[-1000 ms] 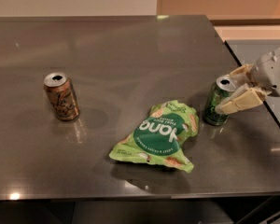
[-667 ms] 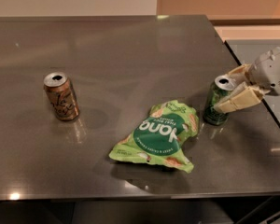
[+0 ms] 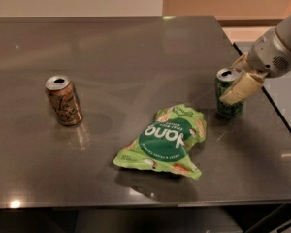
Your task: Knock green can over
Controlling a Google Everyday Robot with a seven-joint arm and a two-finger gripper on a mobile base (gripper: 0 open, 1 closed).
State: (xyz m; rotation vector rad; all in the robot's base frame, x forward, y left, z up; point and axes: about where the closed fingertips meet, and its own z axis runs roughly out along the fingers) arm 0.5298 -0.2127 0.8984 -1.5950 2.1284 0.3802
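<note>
The claw (image 3: pixel 234 82) is up and to the right of the snack bag (image 3: pixel 167 140), pressed against the top of the green can (image 3: pixel 229 108); one pale part of it lies across the front of the can; the claw has closed, and it seems to have hold of the can.

A moment ago the claw and its arm were a bit lower and closer to the bag; now they have gone up and back a little; the green can has gone a little way with them, so it looks nudged or carried; it is leaning a little to the left, just past the bag's right top corner.

So the claw has got to the can, but I think the job is not done, because the can has only begun to tip; it needs a harder push near the top.

The orange-brown can (image 3: pixel 63 100) stands far left of the bag and has not moved; the bag has not moved on the table (image 3: pixel 136 47) either.
</note>
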